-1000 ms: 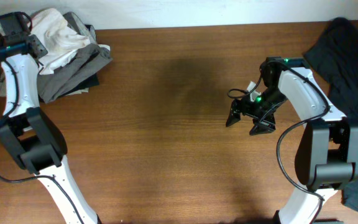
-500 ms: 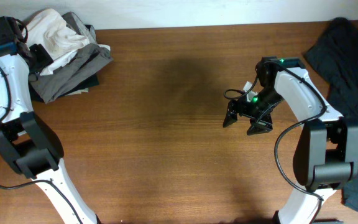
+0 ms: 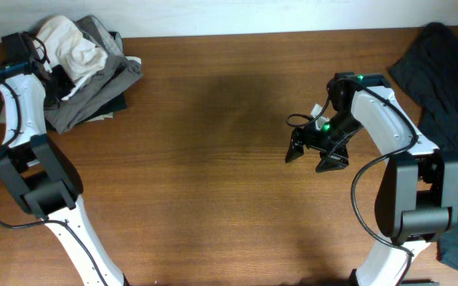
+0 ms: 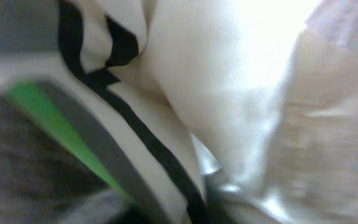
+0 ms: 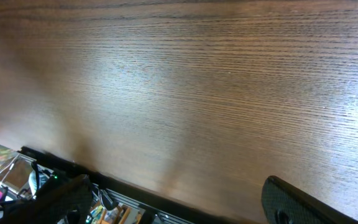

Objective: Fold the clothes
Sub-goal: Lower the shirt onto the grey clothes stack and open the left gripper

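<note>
The white T-shirt [image 3: 70, 44] lies crumpled on top of the folded grey-brown trousers [image 3: 94, 91], in a pile at the back left corner of the wooden surface [image 3: 213, 159]. The left pincer [image 3: 54, 75] is buried in that pile against the white cloth. Whether it pinches anything I cannot tell, as its wrist view is a blur of white fabric with nothing readable. The right pincer [image 3: 310, 161] hangs spread wide over bare wood. A dark charcoal garment [image 3: 444, 71] is draped at the right edge.
</note>
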Controlling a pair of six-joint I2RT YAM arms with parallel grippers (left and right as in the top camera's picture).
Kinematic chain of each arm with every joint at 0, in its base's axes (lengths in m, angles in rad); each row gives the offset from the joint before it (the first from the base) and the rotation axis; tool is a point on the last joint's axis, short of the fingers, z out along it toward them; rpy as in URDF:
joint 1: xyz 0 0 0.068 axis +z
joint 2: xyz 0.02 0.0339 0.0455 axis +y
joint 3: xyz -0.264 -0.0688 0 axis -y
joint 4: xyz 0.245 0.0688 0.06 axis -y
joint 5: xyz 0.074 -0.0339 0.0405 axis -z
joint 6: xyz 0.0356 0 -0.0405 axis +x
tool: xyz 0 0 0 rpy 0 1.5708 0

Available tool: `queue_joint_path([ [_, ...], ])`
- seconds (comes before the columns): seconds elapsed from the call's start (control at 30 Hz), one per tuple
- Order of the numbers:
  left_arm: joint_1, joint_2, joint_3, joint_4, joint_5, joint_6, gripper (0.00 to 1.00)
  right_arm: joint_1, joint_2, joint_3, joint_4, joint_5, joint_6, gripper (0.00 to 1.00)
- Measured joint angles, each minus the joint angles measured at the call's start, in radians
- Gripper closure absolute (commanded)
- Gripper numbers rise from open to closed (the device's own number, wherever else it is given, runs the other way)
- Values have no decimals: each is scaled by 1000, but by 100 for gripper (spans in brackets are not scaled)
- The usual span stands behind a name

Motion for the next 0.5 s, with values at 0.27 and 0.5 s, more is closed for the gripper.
queue_joint_path([
  [0.27, 0, -74, 5, -101, 3, -7, 99, 0, 0, 0, 11, 0, -1, 9],
  [0.5, 0, -191, 5, -195, 64, -34, 24, 0, 0, 0, 12, 0, -2, 9],
])
